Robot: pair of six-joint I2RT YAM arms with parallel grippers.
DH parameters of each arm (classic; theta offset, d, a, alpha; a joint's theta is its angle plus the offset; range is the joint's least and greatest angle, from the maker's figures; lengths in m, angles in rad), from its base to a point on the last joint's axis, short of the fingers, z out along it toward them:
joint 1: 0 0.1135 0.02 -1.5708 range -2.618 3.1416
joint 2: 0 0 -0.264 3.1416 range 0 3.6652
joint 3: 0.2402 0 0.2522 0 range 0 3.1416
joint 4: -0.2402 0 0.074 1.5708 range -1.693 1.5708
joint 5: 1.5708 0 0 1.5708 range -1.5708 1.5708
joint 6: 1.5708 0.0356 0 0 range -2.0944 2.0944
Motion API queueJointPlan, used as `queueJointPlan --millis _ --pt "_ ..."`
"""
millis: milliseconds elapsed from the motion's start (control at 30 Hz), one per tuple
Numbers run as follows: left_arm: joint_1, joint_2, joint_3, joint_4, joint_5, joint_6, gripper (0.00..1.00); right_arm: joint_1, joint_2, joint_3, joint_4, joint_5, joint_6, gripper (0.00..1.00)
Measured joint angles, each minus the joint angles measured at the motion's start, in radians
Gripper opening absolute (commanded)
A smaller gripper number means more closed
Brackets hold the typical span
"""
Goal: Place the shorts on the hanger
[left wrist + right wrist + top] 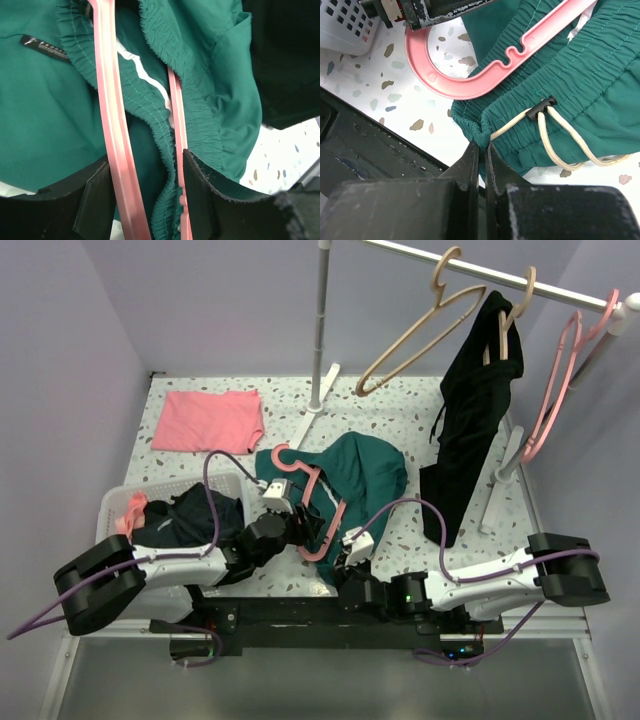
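Observation:
The teal-green shorts [368,472] lie bunched on the table's middle. The salmon-pink hanger [322,502] lies across them, its hook toward the far left. My left gripper [297,526] is shut on the hanger. In the left wrist view its fingers [97,200] press from outside on both pink bars [107,100], with the shorts' gathered waistband [165,150] between the bars. My right gripper [348,548] is shut on the shorts. In the right wrist view it [481,147] pinches the waistband edge [580,75] next to the cream drawstring [555,145]. The hanger's curved end [470,82] lies just beyond.
A white basket [115,505] with dark clothes stands at the near left. A flat pink cloth [210,420] lies far left. A rack pole [320,330] stands behind. On its rail hang a black garment [475,410], tan hangers [430,330] and another pink hanger [555,390].

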Motion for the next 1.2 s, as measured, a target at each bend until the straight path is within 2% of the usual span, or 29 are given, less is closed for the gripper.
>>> queueJointPlan --millis 167,200,233,333,433,567,667,700,833,1033,1200 --pt "0.005 -0.001 0.015 -0.001 0.05 0.024 0.55 0.0 -0.004 -0.001 0.0 0.0 0.0 0.0" --pt "0.005 -0.001 0.015 0.0 0.055 0.027 0.57 0.0 -0.005 -0.001 0.0 0.0 0.0 0.0" --pt "0.005 -0.001 0.015 0.0 0.06 0.028 0.65 0.0 -0.005 -0.001 0.0 0.0 0.0 0.0" --pt "0.01 -0.001 0.016 0.0 0.071 0.038 0.68 0.0 -0.005 -0.001 -0.001 0.0 0.0 0.0" --pt "0.022 -0.001 0.018 -0.001 0.09 0.053 0.67 0.0 -0.009 -0.001 -0.002 0.0 0.001 0.0" --pt "0.049 -0.001 0.033 -0.014 0.138 0.072 0.61 0.0 -0.03 -0.001 -0.003 0.001 0.001 0.0" --pt "0.068 -0.002 0.042 -0.026 0.182 0.084 0.63 0.0 -0.04 -0.001 -0.003 0.003 0.001 0.0" --pt "0.073 -0.004 0.042 -0.028 0.196 0.085 0.67 0.0 -0.039 -0.001 -0.003 0.003 0.001 0.0" --pt "0.108 -0.025 0.042 -0.045 0.272 0.111 0.68 0.0 -0.039 -0.001 -0.005 0.003 0.001 0.0" --pt "0.214 -0.05 0.044 -0.051 0.408 0.133 0.6 0.001 -0.039 -0.001 -0.005 0.003 0.002 0.0" --pt "0.282 -0.007 0.092 -0.081 0.521 0.143 0.59 0.001 -0.039 -0.001 -0.005 0.003 0.002 0.0"
